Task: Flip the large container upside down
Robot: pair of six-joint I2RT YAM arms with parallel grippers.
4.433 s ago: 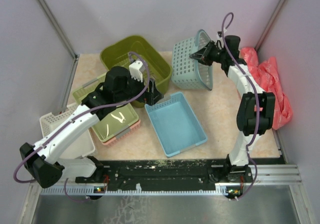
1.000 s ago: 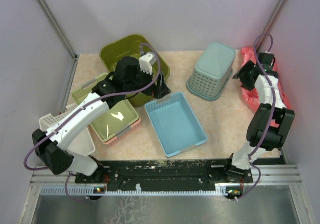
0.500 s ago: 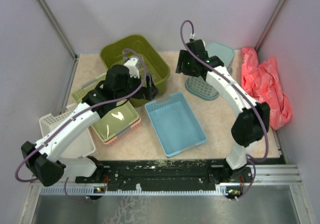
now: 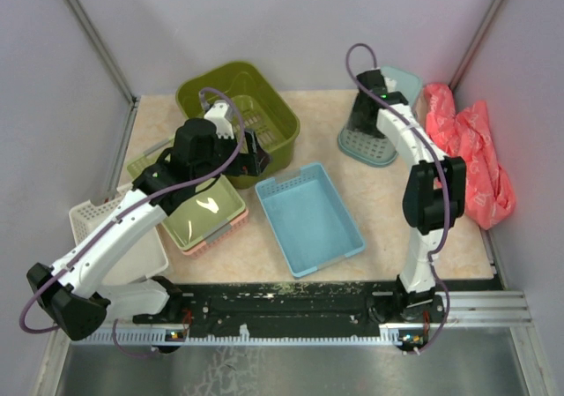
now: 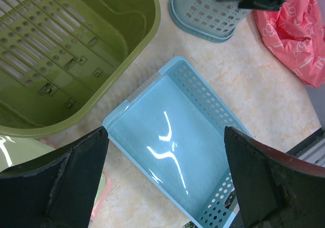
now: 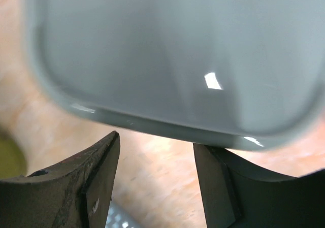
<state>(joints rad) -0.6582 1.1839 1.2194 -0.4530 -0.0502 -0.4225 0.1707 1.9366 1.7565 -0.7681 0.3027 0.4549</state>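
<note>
Right tool [image 6: 156,142] back over upturned teal basket [image 5: 200,9]; large container [image 4: 201,96] mouth-up

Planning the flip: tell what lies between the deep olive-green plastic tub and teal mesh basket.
Only bare beige tabletop between tub and basket, in the top view.

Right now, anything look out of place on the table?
Yes: the teal mesh basket at back right sits bottom-up, while the large container at back left stands open side up. A crumpled pink bag is also bunched against the right wall.
</note>
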